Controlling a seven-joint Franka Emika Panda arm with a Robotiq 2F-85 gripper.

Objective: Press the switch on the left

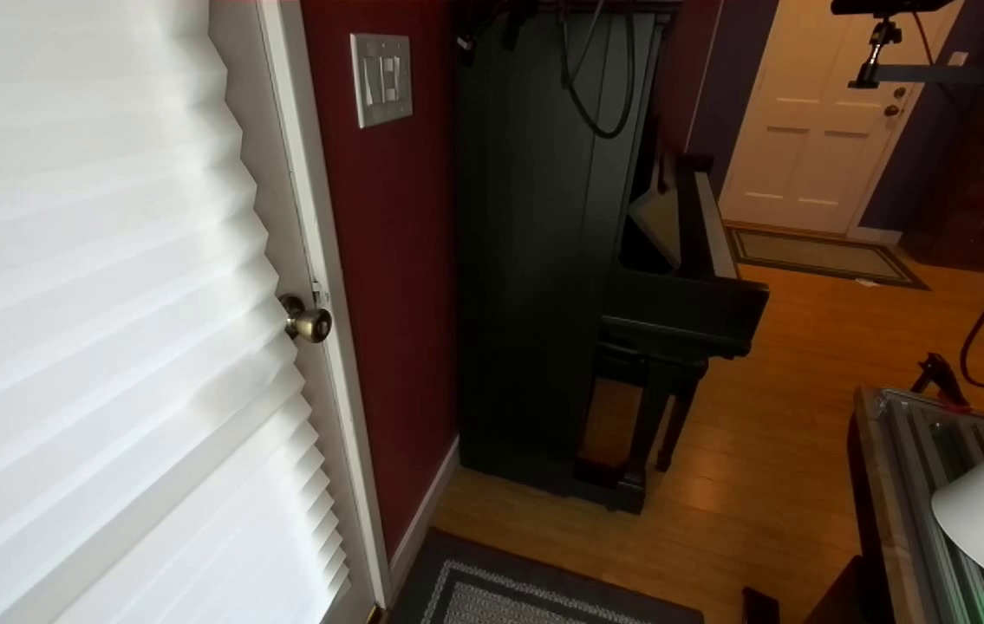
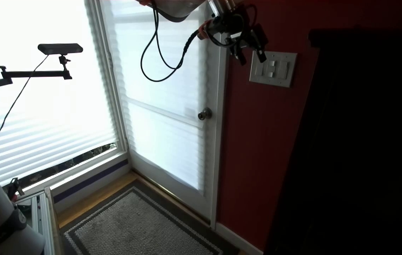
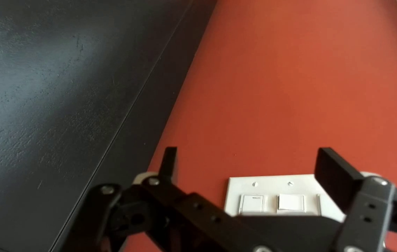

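The switch is a pale plate on the red wall with several rockers side by side; it shows in both exterior views [image 1: 381, 80] [image 2: 274, 79]. In the wrist view the plate [image 3: 271, 183] lies low, its lower part hidden behind the gripper body and its right end behind the right finger. My gripper [image 2: 252, 59] is open, with nothing between its fingers. In an exterior view it hangs at the plate's upper left, one fingertip overlapping the plate's edge; I cannot tell the gap to the wall. In the wrist view the open fingers [image 3: 249, 154] stand wide apart.
A door with a round knob [image 1: 311, 324] [image 2: 205, 113] stands beside the switch. A dark upright piano [image 1: 544, 243] [image 3: 62, 87] is on the plate's other side, close to the wall. A loose black cable [image 2: 158, 79] hangs from the arm.
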